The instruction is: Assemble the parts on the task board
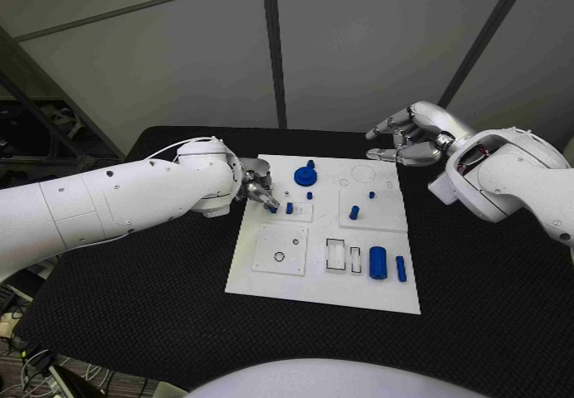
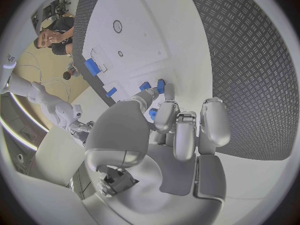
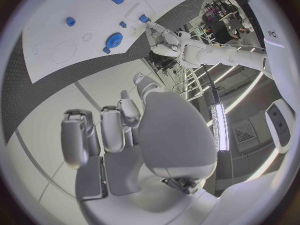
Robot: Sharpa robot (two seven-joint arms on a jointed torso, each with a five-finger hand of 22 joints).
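care is needed as the small blue plastic peg (image 1: pixel 289 207), pinched in the left hand (image 1: pixel 256 191) fingers, is seated squarely in the white task board (image 1: pixel 287 286), while the right hand (image 1: pixel 406 137) hovers curled, holding nothing.

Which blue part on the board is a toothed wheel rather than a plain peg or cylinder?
The blue gear near the far edge of the task board. It is round and toothed with a stub on top; the other blue parts are plain pegs or cylinders.

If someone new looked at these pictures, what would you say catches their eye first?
Most likely the white task board in the middle of the black table, dotted with small blue parts such as the round blue gear near its far edge. Next, the left hand reaching over the board's left side by a small blue peg, while the right hand hovers beyond the far right corner.
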